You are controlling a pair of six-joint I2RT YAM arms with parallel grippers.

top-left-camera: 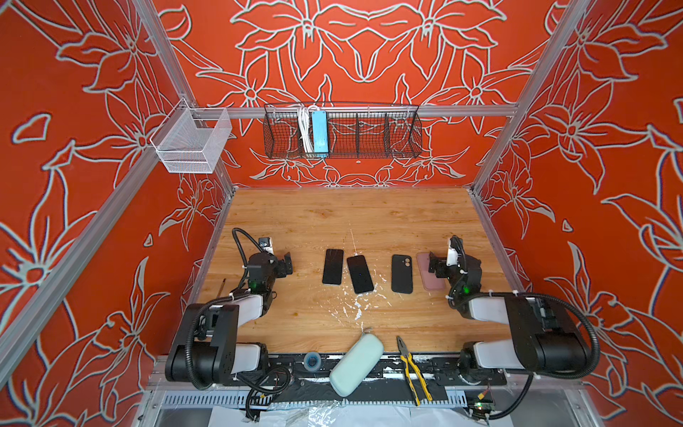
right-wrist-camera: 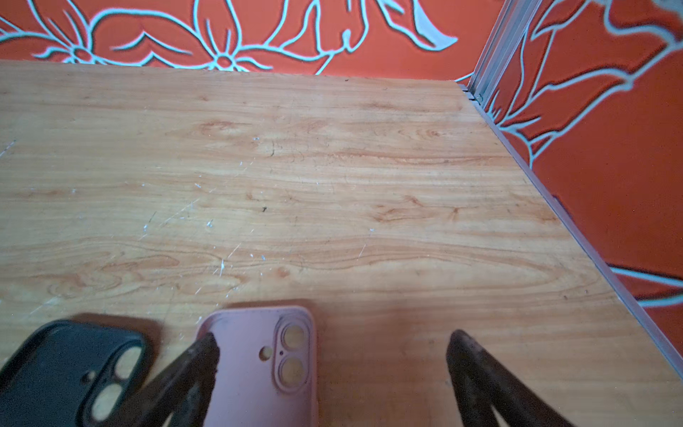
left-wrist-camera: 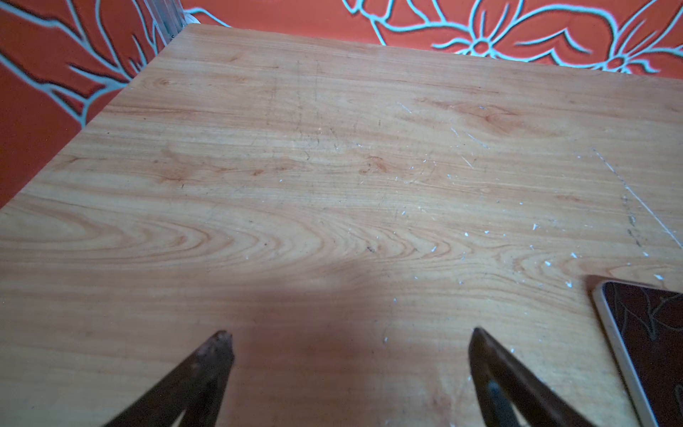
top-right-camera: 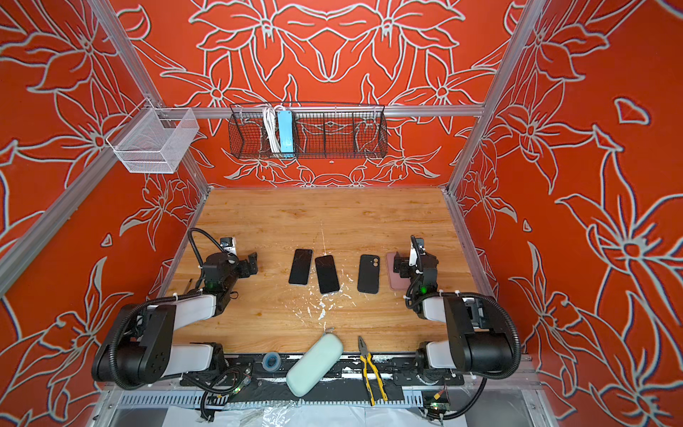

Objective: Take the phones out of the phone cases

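Wood shows through lens holes: black rubber case (right-wrist-camera: 55, 362) and pink rubber case (right-wrist-camera: 244, 369) lie emptied right of two dark phones (top-left-camera: 332, 267) (top-left-camera: 360, 274); left tool (left-wrist-camera: 349, 334) and right tool (right-wrist-camera: 332, 336) hang released, seemingly unneeded.

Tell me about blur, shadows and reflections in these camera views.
Left wrist view: left end effector blurry up close, soft shadow under it, phone screen mirrors the flowered wall. Right wrist view: right end effector equally blurred, shadow beside pink case. Both top views: evenly lit.
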